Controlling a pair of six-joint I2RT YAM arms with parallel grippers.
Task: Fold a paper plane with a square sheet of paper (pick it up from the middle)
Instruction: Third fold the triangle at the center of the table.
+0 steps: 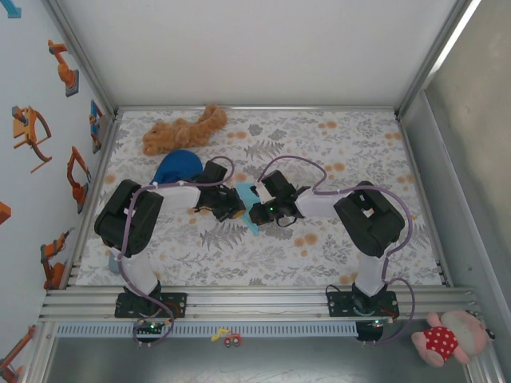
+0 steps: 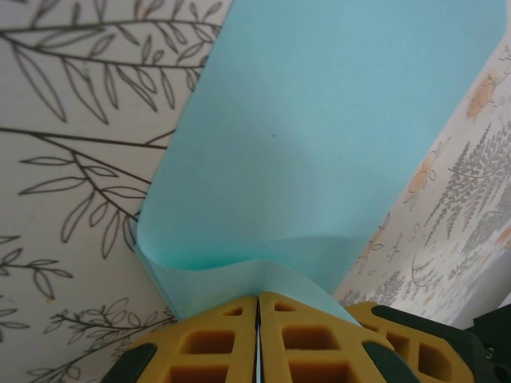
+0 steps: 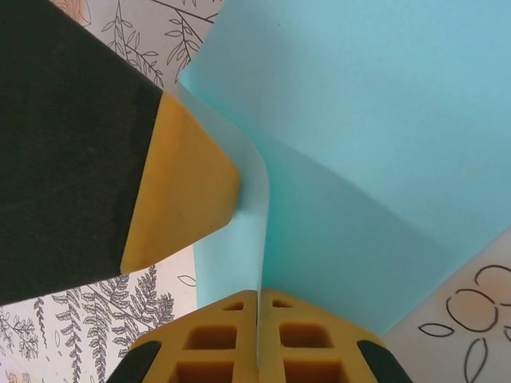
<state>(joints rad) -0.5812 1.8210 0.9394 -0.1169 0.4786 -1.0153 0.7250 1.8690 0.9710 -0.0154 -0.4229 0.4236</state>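
Over the leaf-print table (image 1: 335,247), the right tool (image 3: 259,303) clenches 1 light cyan sheet of paper (image 2: 319,159).
A brown plush toy (image 1: 184,128) lies well beyond the left tool, with a dark blue dome (image 1: 176,166) nearer, beside its wrist. The sheet curves between the 2 tools, and the left tool's yellow fingertip (image 3: 184,199) touches it just beside the right tool.
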